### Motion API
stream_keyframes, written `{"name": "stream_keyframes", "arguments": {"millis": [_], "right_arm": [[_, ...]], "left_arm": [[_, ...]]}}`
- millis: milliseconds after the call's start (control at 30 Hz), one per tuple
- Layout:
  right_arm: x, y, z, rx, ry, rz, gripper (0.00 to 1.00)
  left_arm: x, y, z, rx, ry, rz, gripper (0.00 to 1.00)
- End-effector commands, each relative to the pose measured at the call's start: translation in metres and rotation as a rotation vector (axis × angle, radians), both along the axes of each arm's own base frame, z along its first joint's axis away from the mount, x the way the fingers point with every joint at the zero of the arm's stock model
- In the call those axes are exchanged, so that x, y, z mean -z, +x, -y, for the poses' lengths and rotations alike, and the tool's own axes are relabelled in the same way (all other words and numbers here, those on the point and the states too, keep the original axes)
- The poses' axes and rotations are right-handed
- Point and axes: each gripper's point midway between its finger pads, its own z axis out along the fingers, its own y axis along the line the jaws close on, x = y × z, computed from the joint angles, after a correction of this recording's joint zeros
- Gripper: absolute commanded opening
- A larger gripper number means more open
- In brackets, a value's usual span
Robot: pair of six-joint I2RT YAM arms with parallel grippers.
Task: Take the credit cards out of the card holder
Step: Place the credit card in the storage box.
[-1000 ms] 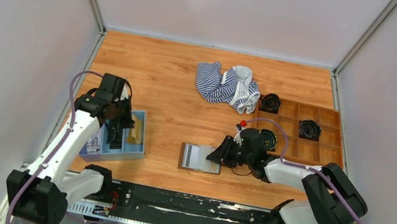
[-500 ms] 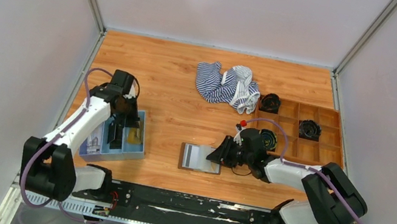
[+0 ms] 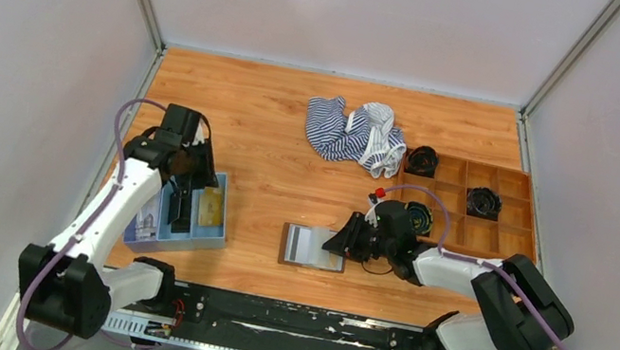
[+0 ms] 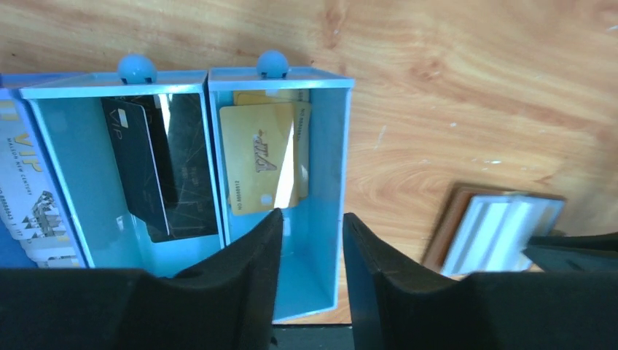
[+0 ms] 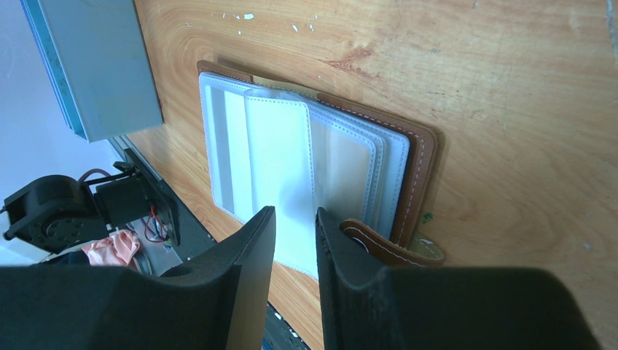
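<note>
The table (image 3: pixel 275 130) carries a light-blue tray (image 4: pixel 324 182) at the left and the open card holder (image 3: pixel 310 246) near the middle, its long axis running left to right. The right gripper (image 5: pixel 294 213) sits at the holder's right edge (clearly the nearer arm). Its jaws stand narrowly apart over a clear leaf, and I cannot tell whether they pinch it.

The left gripper (image 4: pixel 312 219) hovers over the tray, slightly parted and holding nothing. Its wrist view shows several cards lying in the tray: gold, dark grey and white ones. Only the right wrist view shows the holder's pockets, seemingly empty.

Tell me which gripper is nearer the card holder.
Right. The right gripper sits over one edge of the card holder; the left gripper hangs over the tray, well apart from it.
</note>
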Motion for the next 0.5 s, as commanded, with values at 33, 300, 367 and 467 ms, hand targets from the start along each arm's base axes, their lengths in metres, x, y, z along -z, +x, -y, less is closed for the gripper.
{"name": "stream_keyframes", "arguments": {"millis": [33,300,367,467], "right_arm": [[0.032,-0.016,0.02,0.007,-0.134,-0.07,0.32],[0.017,-0.01,0.031,0.012,-0.193,-0.003,0.34],[0.013,-0.008,0.034,0.011,-0.207,0.018,0.35],[0.013,-0.008,0.034,0.005,-0.215,0.021,0.36]], "left_arm": [[-0.045,0.004,0.001,-0.004,-0.03,0.121,0.44],[-0.073,-0.015,0.073,0.256,-0.151,0.17,0.54],[-0.071,-0.023,0.095,0.317,-0.147,0.154,0.55],[-0.064,-0.029,0.114,0.358,-0.125,0.133,0.58]]}}
